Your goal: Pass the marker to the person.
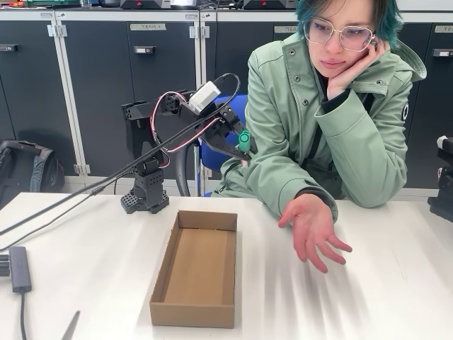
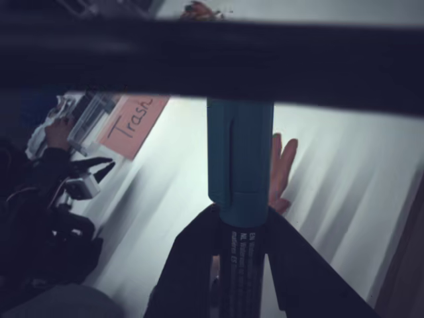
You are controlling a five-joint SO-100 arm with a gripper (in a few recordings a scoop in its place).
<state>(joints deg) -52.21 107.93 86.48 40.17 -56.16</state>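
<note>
My gripper (image 1: 241, 146) is raised above the table's far side, just left of the person (image 1: 333, 106), and is shut on the marker (image 1: 243, 139), whose green cap points up. In the wrist view the green cap (image 2: 240, 156) stands out beyond the gripper (image 2: 242, 222), and the dark labelled body (image 2: 242, 278) sits between the two black fingers (image 2: 189, 271). The person sits behind the table, head propped on one hand, the other hand (image 1: 312, 230) resting palm up on the table to the right of and below the gripper. That hand (image 2: 282, 165) shows behind the cap.
An open, empty cardboard box (image 1: 198, 268) lies on the white table in front of the arm's base (image 1: 146, 193). Cables and a small grey hub (image 1: 18, 269) lie at the left edge. A pink "Trash" sign (image 2: 136, 122) shows in the wrist view.
</note>
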